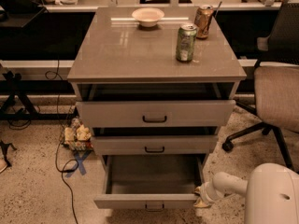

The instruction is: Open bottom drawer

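Nearest, at lower right, the white arm (261, 195) ends in the gripper (201, 197), which sits at the right front corner of the bottom drawer (145, 201); it is partly open, and it seems to touch the panel. The bottom drawer is pulled well out, its plain grey inside exposed. Above it are the middle drawer (154, 144) and top drawer (155, 113). On the tabletop (126, 50) stand a green can (186, 42), a brown can (203, 21) and a bowl (148, 17).
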Robot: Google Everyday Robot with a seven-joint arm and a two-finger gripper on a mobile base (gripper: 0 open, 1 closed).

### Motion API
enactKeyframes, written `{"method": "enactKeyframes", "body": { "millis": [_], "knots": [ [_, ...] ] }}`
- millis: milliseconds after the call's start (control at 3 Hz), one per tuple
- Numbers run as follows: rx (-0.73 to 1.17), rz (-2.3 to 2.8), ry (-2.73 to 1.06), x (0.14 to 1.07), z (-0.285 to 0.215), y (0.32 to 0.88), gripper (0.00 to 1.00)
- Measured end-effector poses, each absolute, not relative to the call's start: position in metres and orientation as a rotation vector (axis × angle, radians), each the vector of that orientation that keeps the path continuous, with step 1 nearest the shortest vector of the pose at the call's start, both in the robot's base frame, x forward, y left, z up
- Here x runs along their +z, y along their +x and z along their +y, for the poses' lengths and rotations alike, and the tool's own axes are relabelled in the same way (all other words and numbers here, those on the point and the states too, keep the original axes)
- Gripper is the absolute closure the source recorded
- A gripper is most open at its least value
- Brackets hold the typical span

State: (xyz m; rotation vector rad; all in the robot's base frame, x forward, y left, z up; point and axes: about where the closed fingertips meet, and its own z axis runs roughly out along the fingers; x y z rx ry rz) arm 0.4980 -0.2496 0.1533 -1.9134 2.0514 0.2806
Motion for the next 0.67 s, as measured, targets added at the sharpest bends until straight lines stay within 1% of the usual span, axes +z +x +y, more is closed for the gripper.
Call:
{"method": "enactKeyframes", "body": {
  "millis": [333, 667],
  "knots": [
    [0.282, 2.051, -1.914, 0.1537, -0.2491, 0.4975, 0.34],
    [0.290, 2.052, -1.916, 0.1514, -0.2472, 0.4953, 0.04]
  ]
}}
